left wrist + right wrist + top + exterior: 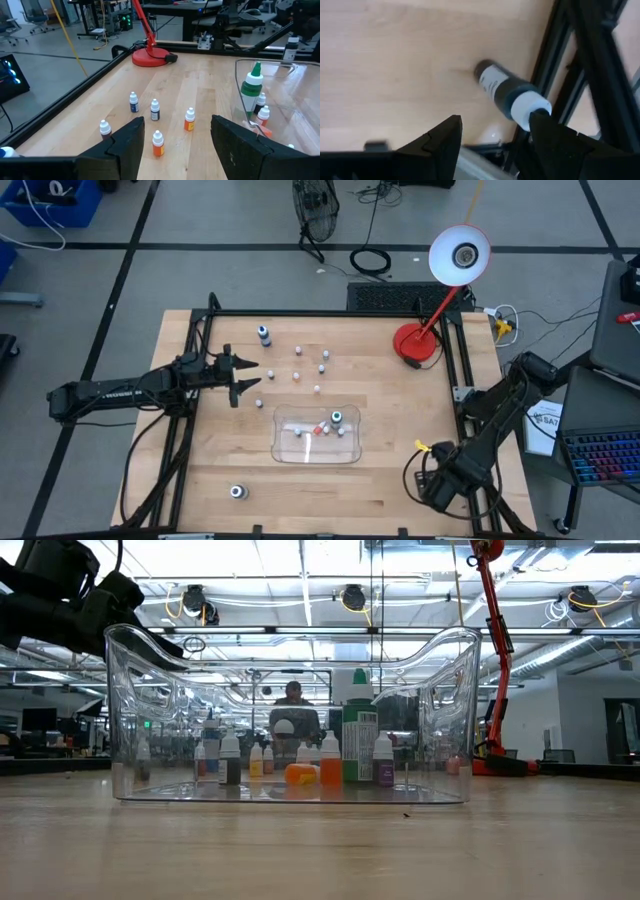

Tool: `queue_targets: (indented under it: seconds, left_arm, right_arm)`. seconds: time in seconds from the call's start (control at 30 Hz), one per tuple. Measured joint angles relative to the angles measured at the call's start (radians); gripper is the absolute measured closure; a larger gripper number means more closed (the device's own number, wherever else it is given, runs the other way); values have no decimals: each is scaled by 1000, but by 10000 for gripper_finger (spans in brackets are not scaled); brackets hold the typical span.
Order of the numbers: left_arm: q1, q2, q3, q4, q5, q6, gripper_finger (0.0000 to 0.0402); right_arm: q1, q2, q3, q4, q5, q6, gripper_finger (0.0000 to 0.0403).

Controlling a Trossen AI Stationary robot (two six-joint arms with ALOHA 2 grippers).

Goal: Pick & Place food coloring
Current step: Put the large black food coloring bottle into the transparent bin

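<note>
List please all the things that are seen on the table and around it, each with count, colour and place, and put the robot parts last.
small food coloring bottles: about seven loose, white caps with blue, orange or dark bodies, on the wood between the left pincer and the lamp
clear tray: one, see-through, table middle; holds a green bottle and several small ones
larger dark bottles: one standing at the far left of the table, one near the front edge, one standing by the right frame rail, white-capped
desk lamp: one, red with white shade, far right corner
person: one, in the room behind, seen through the tray
left pincer: open, above the table's left side, facing the loose bottles
right pincer: open, at the table's right edge, over the standing bottle
</note>
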Motion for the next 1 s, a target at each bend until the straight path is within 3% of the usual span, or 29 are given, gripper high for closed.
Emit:
queue_targets:
  seconds: [0.23, 0.57, 1.0]
  left_arm:
    - [0, 0, 0, 0, 0, 0, 174]
    - [0, 0, 0, 0, 0, 0, 174]
    - [0, 0, 0, 0, 0, 0, 174]
  right_arm:
    - [-18, -8, -2, 47, 62, -48, 184]
    - [-53, -16, -2, -64, 0, -74, 184]
    - [-5, -7, -18, -30, -52, -10, 184]
